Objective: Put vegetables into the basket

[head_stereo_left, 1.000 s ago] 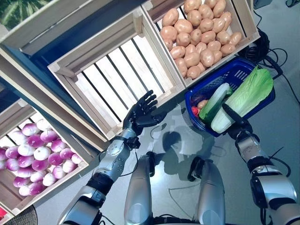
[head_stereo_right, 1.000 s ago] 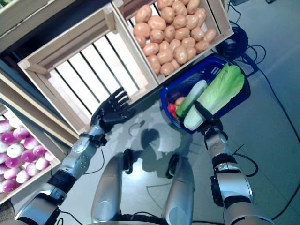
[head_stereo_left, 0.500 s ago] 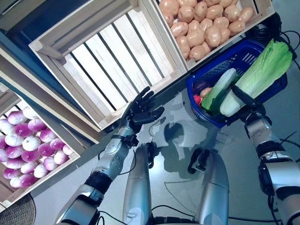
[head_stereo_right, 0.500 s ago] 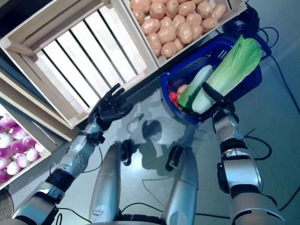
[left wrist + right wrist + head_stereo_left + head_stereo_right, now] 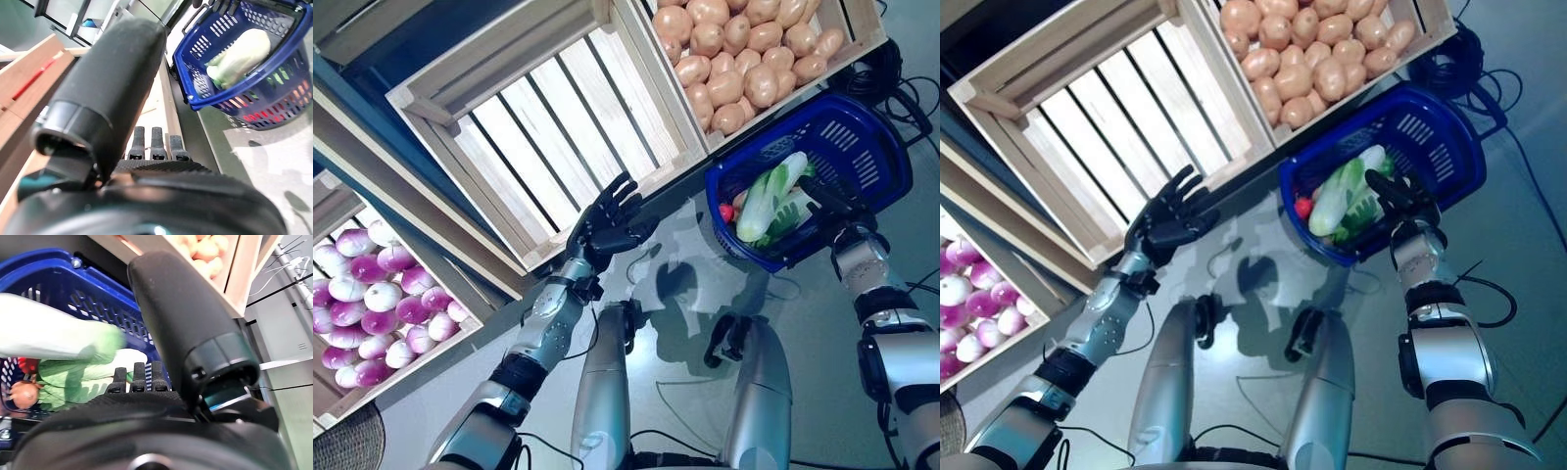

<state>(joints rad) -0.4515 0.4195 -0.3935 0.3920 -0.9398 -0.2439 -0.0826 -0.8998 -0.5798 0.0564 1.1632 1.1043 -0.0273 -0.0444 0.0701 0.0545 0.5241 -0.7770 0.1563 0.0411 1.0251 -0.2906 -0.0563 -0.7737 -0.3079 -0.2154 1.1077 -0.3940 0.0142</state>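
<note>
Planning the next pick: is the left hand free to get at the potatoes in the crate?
Probably not directly. The left hand is open at the empty crate, whose wooden side wall stands between it and the potatoes.

Landmark: basket (image 5: 876, 127), set on floor (image 5: 685, 294) at robot's right.
- In basket: cabbage (image 5: 759, 201), w/ cucumber (image 5: 790, 213) beside it; tomato (image 5: 726, 212) at edge nearest empty crate.
- Behind basket: potato crate (image 5: 759, 49).
- Left of basket: empty crate (image 5: 538, 127).
- Far left of basket, past empty crate: onion crate (image 5: 377, 304).
</note>
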